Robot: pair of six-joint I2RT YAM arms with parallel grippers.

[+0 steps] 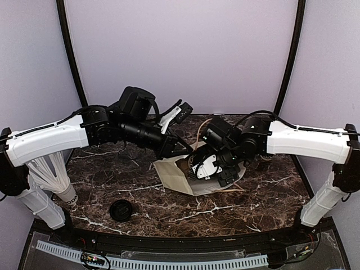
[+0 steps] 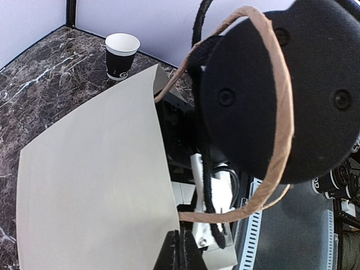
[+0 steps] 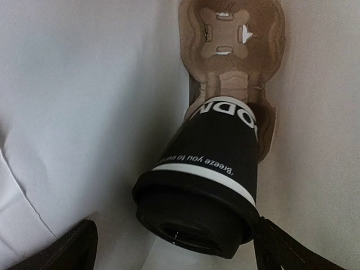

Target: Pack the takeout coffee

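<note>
The takeout coffee [image 3: 211,169], a black cup with white print and a black lid, lies tilted inside the paper bag [image 3: 84,84]. Its base rests in a slot of the cardboard cup carrier [image 3: 233,34]. My right gripper [image 3: 175,228] reaches into the bag [image 1: 174,179] and is open around the lid. The right finger [image 3: 292,247] touches the lid's rim and the left finger [image 3: 62,247] stands apart from it. My left gripper [image 2: 184,247] is shut on the bag's top edge [image 2: 90,185] beside the twine handle [image 2: 278,112], holding the mouth up. In the top view the cup is hidden.
A matching cup with a bare white rim [image 2: 122,55] stands at the table's right, partly under my right arm. A loose flat black lid [image 1: 121,210] lies at the front left. Purple walls close the back and sides.
</note>
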